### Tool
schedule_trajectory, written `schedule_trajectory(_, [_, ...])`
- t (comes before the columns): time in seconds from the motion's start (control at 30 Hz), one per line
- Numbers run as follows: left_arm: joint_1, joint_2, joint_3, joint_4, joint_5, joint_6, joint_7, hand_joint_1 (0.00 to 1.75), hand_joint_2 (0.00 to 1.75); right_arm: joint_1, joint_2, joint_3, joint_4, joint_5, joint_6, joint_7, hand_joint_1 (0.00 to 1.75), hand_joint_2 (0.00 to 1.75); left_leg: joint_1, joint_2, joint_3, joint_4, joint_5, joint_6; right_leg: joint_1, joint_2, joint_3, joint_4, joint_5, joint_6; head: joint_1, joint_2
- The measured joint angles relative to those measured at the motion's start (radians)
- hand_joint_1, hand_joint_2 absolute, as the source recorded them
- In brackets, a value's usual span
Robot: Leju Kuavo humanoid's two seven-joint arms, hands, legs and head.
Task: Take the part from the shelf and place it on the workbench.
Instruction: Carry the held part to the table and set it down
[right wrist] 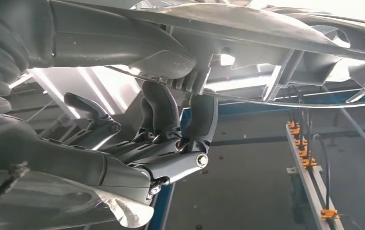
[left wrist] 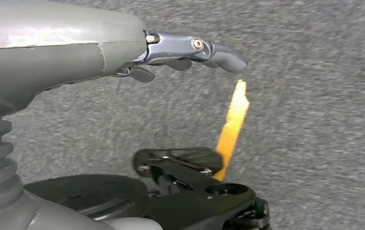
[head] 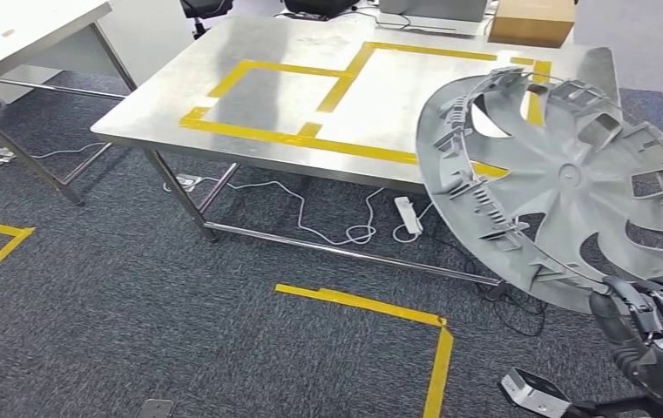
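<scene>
- The right hand (head: pixel 650 335) grips the lower rim of a large grey plastic wheel cover (head: pixel 571 183), its dark fingers (right wrist: pixel 202 117) wrapped over the edge.
- The wheel cover stands tilted in the air, ribbed inner side and clips facing the robot, clear of any surface. In the head view it overlaps the near right corner of the bench (head: pixel 249 113), but nothing shows it touching the metal top.
- The bench is a steel-topped table on thin metal legs, with yellow tape (head: pixel 310 96) marking out rectangular outlines on its top.
- At the far edge of the bench sits a cardboard box (head: pixel 532 19).
- Under the bench lies a white power strip (head: pixel 408 214) with white cables looping over the grey carpet (head: pixel 136 287).
- More yellow tape lines (head: pixel 397 313) run across the carpet in front of the bench and at the left.
- A second table (head: pixel 23 30) stands at the left, apart from the bench.
- The left hand (left wrist: pixel 190 50) hangs over the carpet beside a strip of yellow tape (left wrist: pixel 233 122), holding nothing, its fingers stretched out and close to one another.
</scene>
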Motion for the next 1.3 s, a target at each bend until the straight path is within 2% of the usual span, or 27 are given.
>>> schedule_trajectory(0.03, [0.001,0.000,0.000,0.000,0.000,0.000,0.000,0.00,1.75,0.000,0.000,0.000,0.000,0.000,0.000,0.000,1.75,1.75,-0.003,0.000,0.010,-0.064,0.058,0.009,0.000,0.001,0.011,-0.001,-0.012,0.002,0.000,0.000])
schedule_trajectory(0.07, [0.002,0.002,0.001,0.000,0.000,0.000,0.000,0.00,1.75,0.000,0.000,0.000,0.000,0.000,0.000,0.000,1.75,1.75,-0.009,0.000,0.018,-0.116,0.099,0.017,0.000,0.002,0.022,-0.002,-0.023,0.006,0.000,0.000])
schedule_trajectory(0.1, [0.002,0.003,0.001,0.000,0.000,0.000,0.000,0.00,1.75,-0.001,0.000,0.000,0.001,0.000,-0.001,0.000,1.75,1.75,-0.014,-0.002,0.025,-0.154,0.129,0.024,0.000,0.003,0.027,-0.003,-0.033,0.011,0.000,0.000])
schedule_trajectory(0.13, [0.004,0.005,0.002,0.000,0.000,0.000,0.000,0.00,1.75,-0.001,0.000,0.000,0.001,0.000,-0.001,0.000,1.75,1.75,-0.018,-0.003,0.028,-0.175,0.143,0.030,0.001,0.004,0.036,-0.005,-0.038,0.016,0.000,0.000])
schedule_trajectory(0.23, [0.005,0.004,0.002,0.000,0.000,0.002,0.000,0.00,1.75,-0.001,0.000,0.000,0.000,0.001,-0.003,0.000,1.75,1.75,-0.015,-0.003,0.054,-0.204,0.144,0.040,0.002,0.004,0.050,0.003,-0.030,0.034,0.001,0.000])
schedule_trajectory(0.27, [0.004,0.004,0.002,0.000,0.000,0.002,0.000,0.00,1.75,-0.001,0.000,0.000,0.000,0.001,-0.003,0.000,1.75,1.75,-0.012,-0.004,0.067,-0.213,0.144,0.043,0.002,0.002,0.029,0.035,-0.023,0.038,0.002,0.000])
schedule_trajectory(0.33, [0.002,0.002,0.002,0.000,0.000,0.003,0.000,0.00,1.75,-0.003,0.000,0.001,0.000,0.000,-0.003,0.000,1.75,1.75,-0.009,-0.005,0.089,-0.224,0.135,0.047,0.003,0.001,-0.049,0.152,-0.034,0.043,0.005,0.000])
schedule_trajectory(0.4, [0.001,0.001,0.002,0.000,-0.001,0.003,0.000,0.00,1.75,-0.003,0.000,0.001,0.000,0.000,-0.003,-0.001,1.75,1.75,-0.009,-0.005,0.109,-0.226,0.115,0.049,0.003,0.000,-0.134,0.250,-0.092,0.045,0.005,0.000])
schedule_trajectory(0.43, [0.002,0.000,0.002,0.000,-0.002,0.003,0.000,0.00,1.75,-0.003,0.000,0.001,0.000,0.001,-0.003,-0.001,1.75,1.75,-0.009,-0.006,0.123,-0.226,0.103,0.049,0.003,0.000,-0.161,0.263,-0.116,0.046,0.006,0.000])
schedule_trajectory(0.47, [0.003,0.000,0.002,0.000,-0.003,0.003,0.000,0.00,1.75,-0.003,0.000,0.001,0.000,0.001,-0.003,-0.001,1.75,1.75,-0.009,-0.007,0.139,-0.226,0.090,0.048,0.003,0.000,-0.174,0.248,-0.119,0.047,0.006,0.000])
schedule_trajectory(0.5, [0.003,0.000,0.002,0.000,-0.003,0.003,0.000,0.00,1.75,-0.003,0.000,0.001,0.000,0.001,-0.003,-0.001,1.75,1.75,-0.009,-0.008,0.157,-0.226,0.077,0.048,0.003,0.000,-0.174,0.208,-0.094,0.047,0.006,0.000])
schedule_trajectory(0.57, [0.003,0.000,0.002,0.000,-0.003,0.003,0.000,0.00,1.75,-0.003,0.000,0.001,0.000,0.001,-0.003,-0.001,1.75,1.75,-0.009,-0.009,0.189,-0.225,0.049,0.043,0.005,-0.003,-0.160,0.094,0.014,0.041,0.006,0.000])
schedule_trajectory(0.63, [0.001,-0.001,0.002,0.001,-0.003,0.003,0.001,0.00,1.75,-0.003,0.000,0.001,0.001,0.001,-0.004,-0.001,1.75,1.75,-0.010,-0.010,0.208,-0.226,0.024,0.032,0.010,-0.004,-0.145,0.028,0.080,0.028,0.005,0.000])
schedule_trajectory(0.73, [-0.003,-0.001,0.002,0.001,-0.003,0.003,0.001,0.00,1.75,-0.003,0.000,0.001,0.000,0.001,-0.004,-0.001,1.75,1.75,-0.009,-0.010,0.229,-0.220,0.014,0.015,0.012,-0.001,-0.116,0.012,0.076,0.007,0.004,0.000])
schedule_trajectory(0.77, [-0.004,-0.001,0.002,0.001,-0.004,0.003,0.001,0.00,1.75,-0.003,0.000,0.001,0.000,0.001,-0.004,-0.001,1.75,1.75,-0.008,-0.009,0.224,-0.196,0.015,0.010,0.010,-0.002,-0.102,0.008,0.073,0.002,0.002,0.000])
schedule_trajectory(0.8, [-0.006,-0.001,0.002,0.001,-0.004,0.003,0.000,0.00,1.75,-0.004,0.000,0.001,0.000,0.001,-0.004,0.000,1.75,1.75,-0.007,-0.008,0.203,-0.154,0.012,0.004,0.008,-0.002,-0.088,0.005,0.067,-0.003,0.000,0.000])
schedule_trajectory(0.83, [-0.007,-0.001,0.002,0.001,-0.004,0.003,0.000,0.00,1.75,-0.004,0.000,0.000,0.000,0.001,-0.004,0.000,1.75,1.75,-0.004,-0.007,0.165,-0.091,0.003,-0.002,0.008,-0.003,-0.076,0.003,0.058,-0.006,-0.001,0.000])
schedule_trajectory(0.9, [-0.006,-0.001,0.002,0.001,-0.004,0.003,0.000,0.00,1.75,-0.005,0.000,0.000,0.000,0.002,-0.004,0.000,1.75,1.75,0.001,-0.006,0.075,0.028,-0.043,-0.012,0.007,-0.002,-0.051,0.002,0.035,-0.009,-0.002,0.000])
schedule_trajectory(0.93, [-0.004,-0.001,0.002,0.002,-0.004,0.003,0.000,0.00,1.75,-0.005,0.000,0.000,0.000,0.002,-0.004,0.000,1.75,1.75,0.002,-0.006,0.042,0.056,-0.067,-0.014,0.007,0.000,-0.037,0.002,0.023,-0.009,-0.002,0.000])
schedule_trajectory(0.97, [-0.002,-0.001,0.002,0.002,-0.004,0.003,0.000,0.00,1.75,-0.005,0.000,0.000,0.000,0.002,-0.004,0.000,1.75,1.75,0.002,-0.006,0.023,0.052,-0.076,-0.013,0.007,0.001,-0.020,0.002,0.009,-0.008,-0.002,0.000])
schedule_trajectory(1.0, [-0.001,-0.001,0.002,0.002,-0.004,0.003,0.000,0.00,1.75,-0.005,0.000,0.000,0.000,0.002,-0.004,0.000,1.75,1.75,0.002,-0.006,0.016,0.019,-0.061,-0.009,0.007,0.003,-0.001,0.002,-0.005,-0.007,-0.003,0.000])
schedule_trajectory(1.03, [0.000,0.000,0.002,0.002,-0.004,0.003,0.000,0.00,1.75,-0.005,0.000,0.000,0.000,0.002,-0.004,0.000,1.75,1.75,0.000,-0.006,0.018,-0.035,-0.018,-0.003,0.007,0.003,0.017,0.001,-0.019,-0.004,-0.002,0.000])
schedule_trajectory(1.1, [0.003,0.002,0.002,0.002,-0.004,0.003,0.000,0.00,1.75,-0.006,0.000,0.001,0.001,0.002,-0.005,0.000,1.75,1.75,-0.009,-0.007,0.024,-0.132,0.094,0.011,0.007,0.003,0.044,-0.003,-0.044,0.003,-0.003,0.000])
schedule_trajectory(1.13, [0.004,0.004,0.002,0.002,-0.004,0.003,0.000,0.00,1.75,-0.007,0.000,0.000,0.002,0.002,-0.005,-0.001,1.75,1.75,-0.013,-0.006,0.028,-0.160,0.132,0.017,0.007,0.004,0.052,-0.009,-0.052,0.008,-0.004,0.000])
schedule_trajectory(1.17, [0.005,0.004,0.002,0.002,-0.004,0.003,0.001,0.00,1.75,-0.008,0.000,0.000,0.002,0.002,-0.005,-0.001,1.75,1.75,-0.016,-0.006,0.030,-0.173,0.146,0.022,0.007,0.004,0.060,-0.014,-0.054,0.014,-0.005,0.000])
schedule_trajectory(1.23, [0.003,0.004,0.002,0.002,-0.004,0.003,0.001,0.00,1.75,-0.010,0.000,0.000,0.003,0.002,-0.006,-0.001,1.75,1.75,-0.015,-0.006,0.051,-0.196,0.142,0.033,0.006,0.004,0.071,-0.015,-0.046,0.027,-0.007,0.000])
schedule_trajectory(1.3, [0.001,0.003,0.003,0.002,-0.004,0.003,0.000,0.00,1.75,-0.015,0.000,0.001,0.002,0.000,-0.008,0.000,1.75,1.75,-0.010,-0.007,0.079,-0.217,0.138,0.041,0.007,0.002,0.063,0.018,-0.039,0.036,-0.005,0.000])
